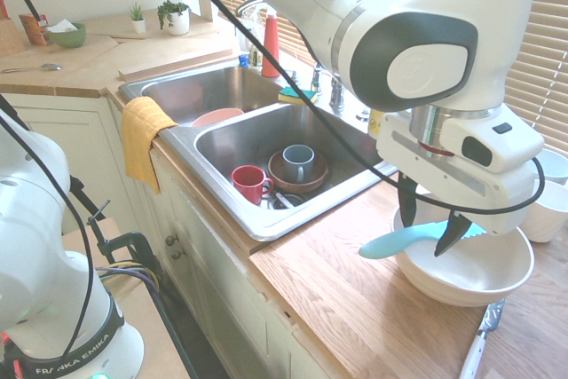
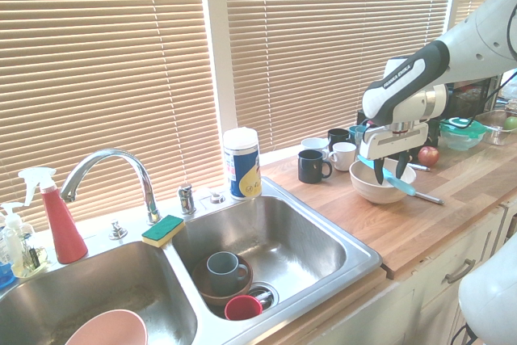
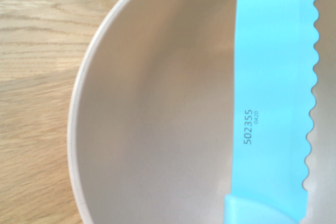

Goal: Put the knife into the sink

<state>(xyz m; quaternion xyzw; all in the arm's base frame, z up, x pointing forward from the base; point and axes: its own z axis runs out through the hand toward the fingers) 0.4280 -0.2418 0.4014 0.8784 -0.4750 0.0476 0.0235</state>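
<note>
Tabletop (image 1: 302, 290) first: finding a pale bowl (image 1: 466, 268) with the turquoise knife (image 1: 390, 244) lying across it, handle reaching out past the rim and wavy blade spanning the inside. Seeing the fingers (image 1: 454, 232) released, standing apart around the blade. Reading "502355" on that blade, with a smaller "0420" beside it. Noticing a metal-bladed knife (image 1: 482, 335) near the bowl, and white and dark mugs (image 2: 313, 166) grouped close by in the second exterior view. Farther along, spotting a teal container (image 2: 462, 135) and a metal bowl (image 2: 498, 125) holding something green. Looking into the sink (image 2: 279, 236): finding a brown bowl (image 1: 306, 185) holding a grey-blue mug (image 1: 298, 163), with a red mug (image 1: 250, 184) sitting beside that bowl. In the other steel basin (image 2: 89, 288), seeing a pinkish plate (image 2: 109, 332). Finding a green bowl (image 1: 67, 38) holding something white on the far counter, and white pots (image 1: 178, 22) holding plants. Behind the sink, seeing a canister (image 2: 242, 164) with a blue and yellow label, but not managing to make out its lettering. Reading "FRANKA EMIKA" on the robot arm (image 2: 408, 78), and again around its base (image 1: 71, 357).
</note>
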